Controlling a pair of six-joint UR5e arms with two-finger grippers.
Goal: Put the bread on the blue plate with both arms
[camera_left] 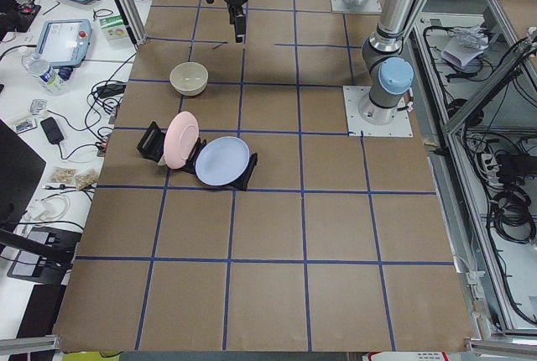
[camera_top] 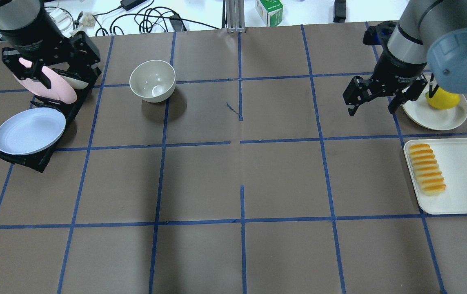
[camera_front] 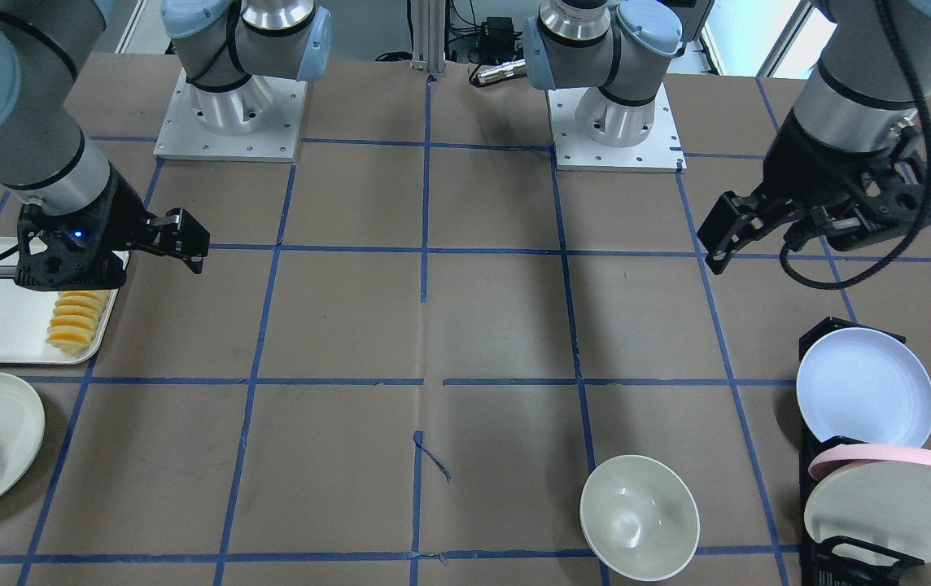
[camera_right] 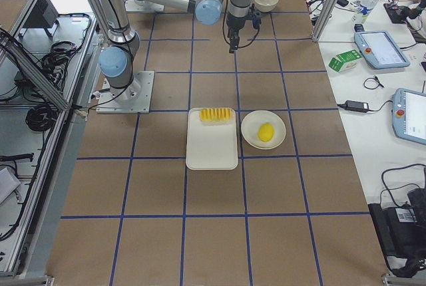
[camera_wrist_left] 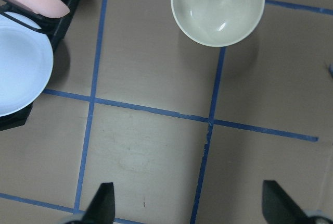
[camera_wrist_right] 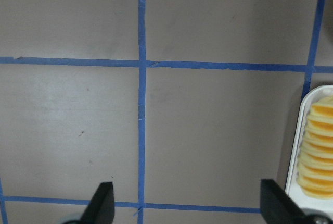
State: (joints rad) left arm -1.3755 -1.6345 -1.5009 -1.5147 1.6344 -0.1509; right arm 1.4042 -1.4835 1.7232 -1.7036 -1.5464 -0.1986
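Note:
The bread [camera_top: 426, 168] is a ridged orange-yellow loaf lying at the inner edge of a white tray [camera_top: 464, 179]; it also shows in the front view [camera_front: 75, 319] and the right wrist view [camera_wrist_right: 316, 153]. The blue plate [camera_top: 29, 130] leans in a black rack [camera_top: 37, 160] at the other end of the table and shows in the left wrist view [camera_wrist_left: 18, 73]. My right gripper [camera_top: 371, 108] is open and empty, held above the table beside the tray. My left gripper [camera_front: 724, 238] is open and empty, held high near the rack.
An off-white bowl [camera_top: 152, 80] stands between the rack and the table's middle. A pink plate and a cream plate lean in the same rack behind the blue plate. A small cream plate [camera_top: 441, 114] holds a yellow fruit [camera_top: 443, 98] beyond the tray.

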